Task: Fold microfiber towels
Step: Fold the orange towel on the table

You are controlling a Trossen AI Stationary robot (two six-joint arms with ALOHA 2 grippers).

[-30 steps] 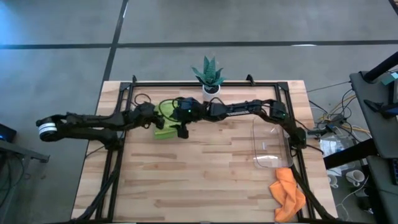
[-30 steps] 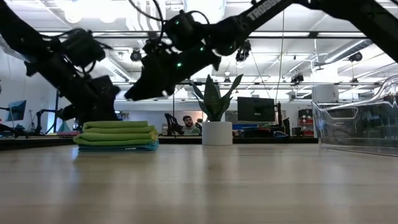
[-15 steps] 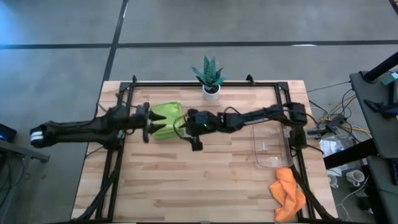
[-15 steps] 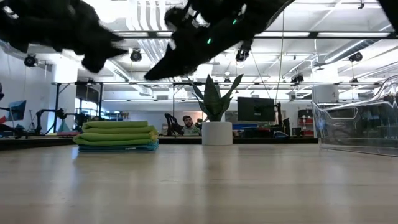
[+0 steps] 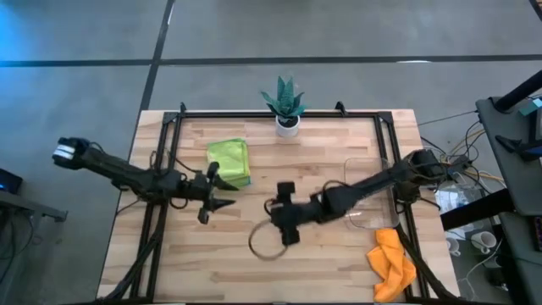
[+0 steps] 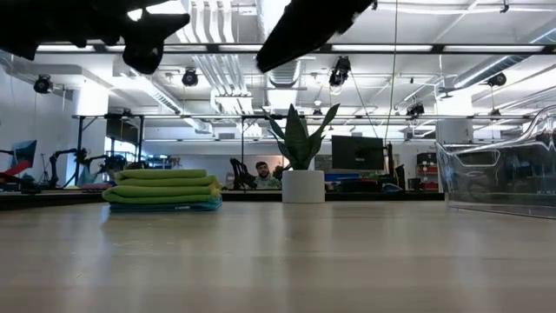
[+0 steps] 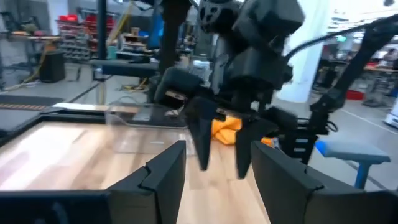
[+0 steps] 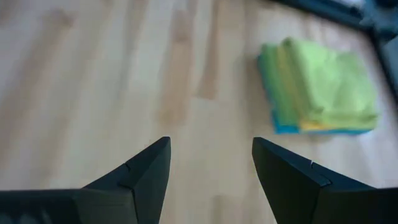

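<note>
A folded stack of microfiber towels (image 5: 229, 161) lies on the table's far left part: lime green on top, yellow and light blue edges below (image 8: 317, 87), (image 6: 163, 189). An orange towel (image 5: 391, 263) lies crumpled at the near right corner, also seen in the left wrist view (image 7: 227, 127). My left gripper (image 5: 218, 193) hovers open just near of the stack, pointing level toward the right. My right gripper (image 5: 284, 224) hovers open over mid-table, slanting down toward the stack. Nothing is between either pair of fingers (image 7: 214, 180), (image 8: 211, 168).
A clear plastic tray (image 5: 368, 199) stands at the right, between the right arm and the orange towel. A small potted plant (image 5: 286, 102) stands at the far edge's middle. Bare wood (image 5: 220, 254) spreads over the near left part.
Both grippers have drawn up and away from the stack, which stays folded where it was. The right gripper has swung toward the near edge and the right. The left gripper has swung toward the near edge and tipped up until it points level.
</note>
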